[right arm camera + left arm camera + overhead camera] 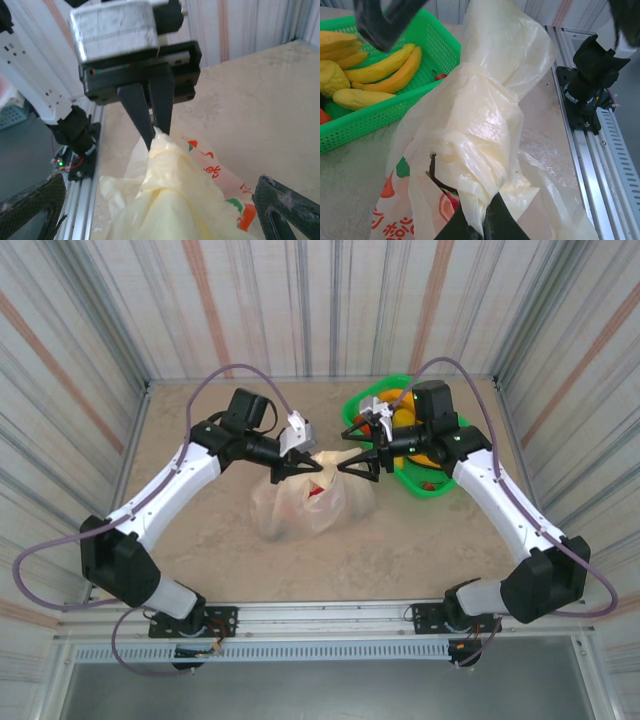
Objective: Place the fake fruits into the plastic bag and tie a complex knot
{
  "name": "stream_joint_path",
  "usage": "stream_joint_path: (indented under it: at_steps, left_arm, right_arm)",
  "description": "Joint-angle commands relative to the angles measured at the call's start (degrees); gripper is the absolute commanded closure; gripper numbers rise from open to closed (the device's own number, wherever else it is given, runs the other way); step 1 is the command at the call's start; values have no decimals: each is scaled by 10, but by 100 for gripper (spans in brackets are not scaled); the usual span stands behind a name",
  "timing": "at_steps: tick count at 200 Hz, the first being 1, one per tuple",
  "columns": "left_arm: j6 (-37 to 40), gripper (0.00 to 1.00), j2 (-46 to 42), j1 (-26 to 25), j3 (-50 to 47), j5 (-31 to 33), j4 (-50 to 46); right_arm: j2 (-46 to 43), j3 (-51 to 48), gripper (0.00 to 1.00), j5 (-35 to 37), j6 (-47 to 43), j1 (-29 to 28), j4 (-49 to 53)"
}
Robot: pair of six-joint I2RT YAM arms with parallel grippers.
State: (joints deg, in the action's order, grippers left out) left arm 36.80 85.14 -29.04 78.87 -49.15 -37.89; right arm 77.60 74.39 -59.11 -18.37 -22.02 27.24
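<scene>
- Cream film, thin and crinkly, makes up the plastic bag (300,505). I judge it very light, limp and slippery, and likely to stretch or tear if I haul hard against the load inside.
- It lies on the table (200,530) between my two arms, just beside the green basket (352,412). Its body is slumped on the surface and its top is drawn up into a twisted rope of film.
- The best hold, I think, is on that bunched rope, where many layers stack together. A single layer would probably slide out of a pinch.
- Yellow bananas (395,65) and other yellow pieces lie in the basket, and something red shows through a gap in the bag. They look hard, glossy and light, so I would take each across its middle and expect it to slip if squeezed near an end.
- My left gripper (156,127) is pressed together on the tip of the rope, with film pinched between its fingers. That arm reaches in from the left, its wrist tipped down toward the bag's top.
- My right gripper (360,468) has its fingers spread wide, one on each side of the film, and holds nothing. Whether either finger brushes the film I cannot tell.
- That arm comes in from the right across the basket's near side, pointing at the left one, with the two tips near each other above the bag.
</scene>
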Motion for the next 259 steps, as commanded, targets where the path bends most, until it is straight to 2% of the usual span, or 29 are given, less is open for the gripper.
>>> stream_joint_path:
  at_steps: [1, 37, 79, 129, 147, 177, 196, 238, 259]
  left_arm:
    - [33, 100, -24, -3, 7, 20, -5]
    - [41, 100, -32, -5, 3, 20, 3]
    - [48, 100, -37, -10, 0, 25, 8]
    - [58, 100, -39, -15, -1, 39, 7]
    - [58, 100, -38, -15, -2, 41, 7]
    - [56, 100, -37, -15, -1, 43, 6]
    - [55, 100, -37, -15, -1, 40, 5]
    - [52, 99, -38, -15, -3, 36, 4]
    - [49, 99, -37, -15, -4, 35, 4]
  right_arm:
    - [22, 38, 1, 38, -15, -12, 85]
    - [74, 96, 1, 58, -90, -28, 188]
    - [131, 164, 0, 66, -132, -49, 260]
    - [160, 192, 21, 74, -151, -62, 299]
    - [164, 194, 28, 81, -152, -70, 299]
    - [168, 193, 47, 88, -149, -78, 293]
    - [171, 192, 53, 87, -144, -80, 287]
    - [169, 185, 76, 89, -133, -83, 269]
    - [165, 179, 84, 90, -125, -85, 259]
